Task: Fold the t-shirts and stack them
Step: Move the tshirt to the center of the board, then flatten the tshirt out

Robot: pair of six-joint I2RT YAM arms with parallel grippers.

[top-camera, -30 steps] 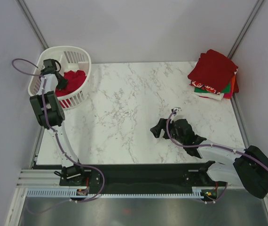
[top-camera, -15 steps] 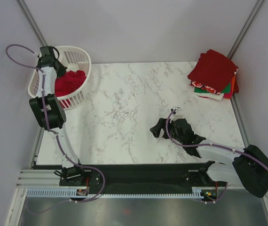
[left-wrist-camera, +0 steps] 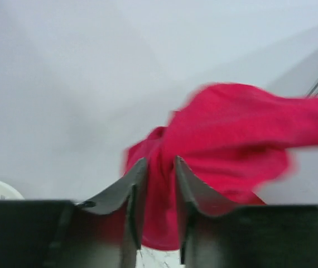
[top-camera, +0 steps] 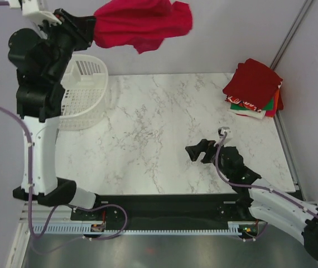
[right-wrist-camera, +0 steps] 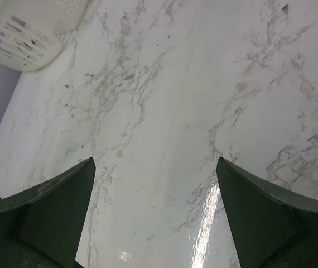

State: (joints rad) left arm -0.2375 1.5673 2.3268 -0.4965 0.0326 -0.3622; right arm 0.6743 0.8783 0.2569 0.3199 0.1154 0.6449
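While L hand [left-wrist-camera: 159, 167] holds shirt [top-camera: 142, 25], basket [top-camera: 83, 100] nearby

A white table [top-camera: 148, 128] with grey marble veining carries two things, set well apart at its two far corners. At the far left corner stands a white plastic basket [top-camera: 83, 106] with slatted walls. At the far right corner lies a stack of folded t-shirts [top-camera: 254, 89], a dark red one on top and turned a little askew, with green, white and orange edges showing beneath it.
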